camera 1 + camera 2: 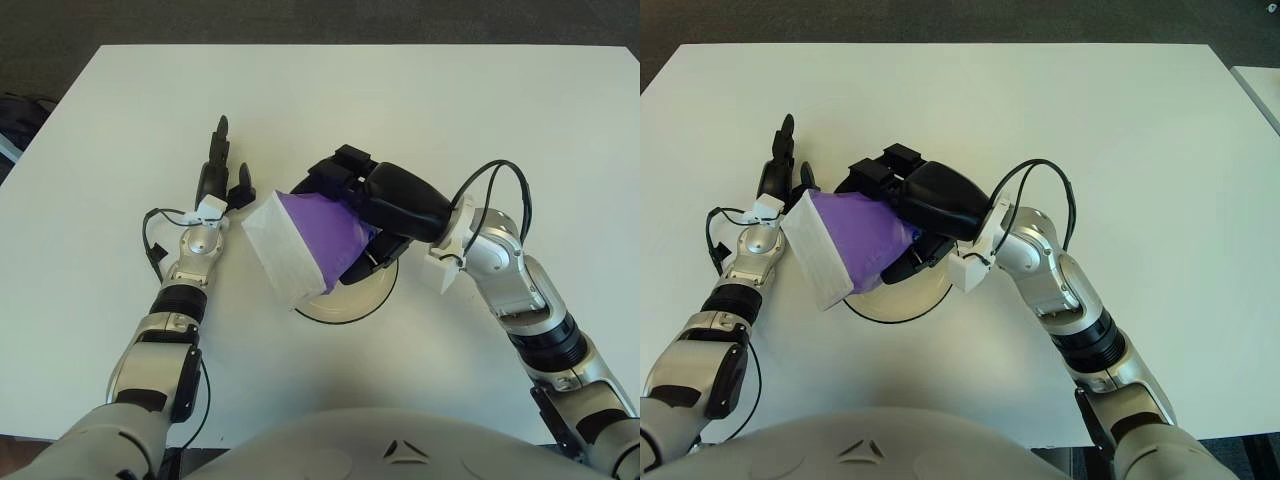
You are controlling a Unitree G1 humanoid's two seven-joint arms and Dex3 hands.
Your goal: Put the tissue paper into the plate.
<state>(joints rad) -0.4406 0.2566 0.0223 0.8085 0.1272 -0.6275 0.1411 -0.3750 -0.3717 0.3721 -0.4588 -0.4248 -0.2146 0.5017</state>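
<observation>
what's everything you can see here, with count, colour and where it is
purple and white tissue paper pack: one, purple body with a white end, held tilted over the left part of the plate, its white end reaching past the plate's left rim
round pale plate with a dark rim: one, on the table near the centre, mostly hidden under the pack and the right hand
white table: one, fills most of the view
dark floor: beyond the table's far edge
dark object: one, off the table's left edge, cannot tell what it is
right hand: one, black, fingers wrapped around the pack's purple end above the plate
left hand: one, black, fingers extended, left of the pack
</observation>
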